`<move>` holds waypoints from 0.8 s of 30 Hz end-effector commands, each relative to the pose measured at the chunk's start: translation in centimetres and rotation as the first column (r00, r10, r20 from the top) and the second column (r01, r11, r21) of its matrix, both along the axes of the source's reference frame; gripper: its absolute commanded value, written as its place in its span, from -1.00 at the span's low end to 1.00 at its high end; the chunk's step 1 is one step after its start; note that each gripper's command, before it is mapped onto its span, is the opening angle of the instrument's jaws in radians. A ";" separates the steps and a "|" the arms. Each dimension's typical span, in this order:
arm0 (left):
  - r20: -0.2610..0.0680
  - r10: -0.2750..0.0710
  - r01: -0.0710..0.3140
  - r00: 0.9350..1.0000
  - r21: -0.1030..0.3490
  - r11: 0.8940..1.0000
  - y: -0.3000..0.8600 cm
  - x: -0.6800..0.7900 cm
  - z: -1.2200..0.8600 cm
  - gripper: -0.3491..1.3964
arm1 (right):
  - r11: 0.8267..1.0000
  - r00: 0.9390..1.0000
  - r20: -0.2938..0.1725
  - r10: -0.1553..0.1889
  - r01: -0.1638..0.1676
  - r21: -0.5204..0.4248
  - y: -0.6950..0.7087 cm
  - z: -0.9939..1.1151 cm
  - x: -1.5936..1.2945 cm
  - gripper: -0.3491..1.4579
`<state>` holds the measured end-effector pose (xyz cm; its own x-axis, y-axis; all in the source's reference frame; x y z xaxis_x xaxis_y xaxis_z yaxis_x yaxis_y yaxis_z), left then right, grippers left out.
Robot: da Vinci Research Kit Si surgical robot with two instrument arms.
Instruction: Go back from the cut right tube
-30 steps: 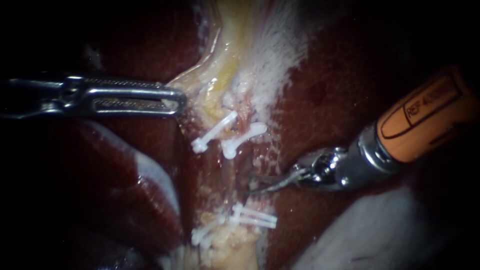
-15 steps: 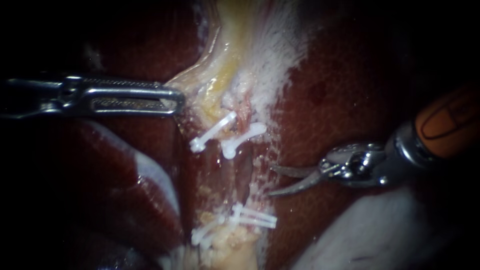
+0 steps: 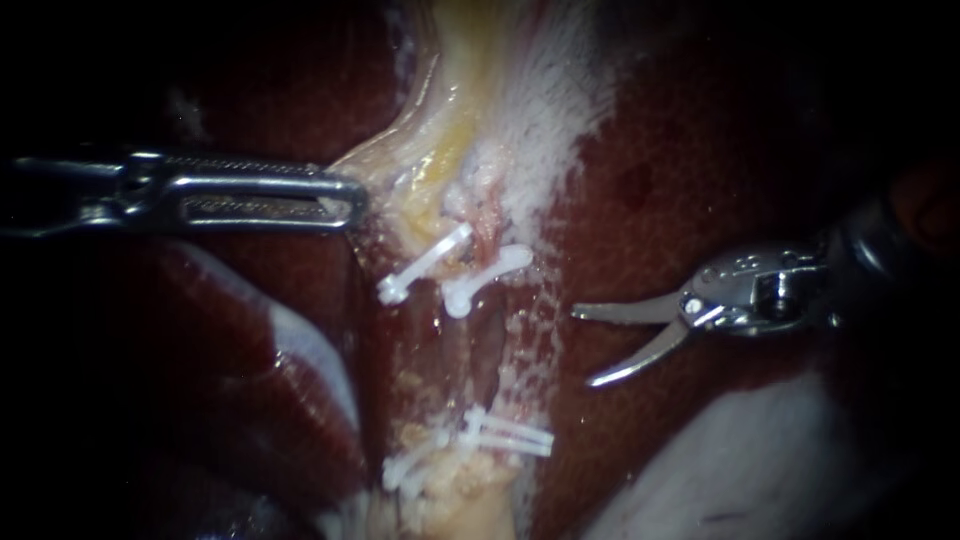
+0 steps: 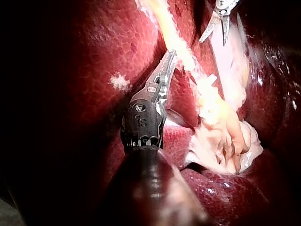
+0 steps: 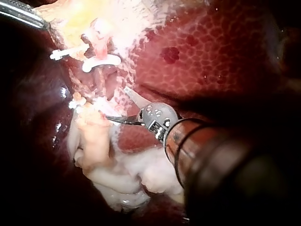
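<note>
Right instrument backed off the tube, jaws apart

My right instrument sits over bare liver, with dark open room behind it. My left instrument has its jaws clamped on pale tissue. The right tube runs up-down between the upper clips and lower clips. I can't make out its cut.

The reddish right tube lies between one white clip above and white clips below.
</note>
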<state>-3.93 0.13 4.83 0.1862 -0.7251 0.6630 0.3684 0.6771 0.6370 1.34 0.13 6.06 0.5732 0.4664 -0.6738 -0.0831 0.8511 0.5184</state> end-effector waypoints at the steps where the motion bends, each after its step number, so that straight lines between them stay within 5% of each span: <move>1: 0.001 0.000 0.000 1.000 0.000 1.000 0.00 0.00 0.00 -0.87 | 1.000 1.000 0.000 -0.001 0.001 -0.002 0.01 -0.02 -0.01 0.97; 15: 0.000 0.000 0.000 1.000 0.000 1.000 -0.01 0.00 0.02 -0.85 | 1.000 1.000 0.008 0.019 -0.019 -0.015 0.10 -0.07 -0.10 0.97; 24: -0.020 0.007 -0.007 1.000 -0.008 1.000 -0.12 -0.11 0.23 -0.85 | 1.000 1.000 0.008 0.019 -0.019 -0.016 0.09 -0.07 -0.10 0.97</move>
<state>-4.04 -0.01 5.08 0.2057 -0.7161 0.6670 0.3741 0.6873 0.6226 1.23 0.22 5.99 0.5699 0.4668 -0.6762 -0.1044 0.8574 0.5040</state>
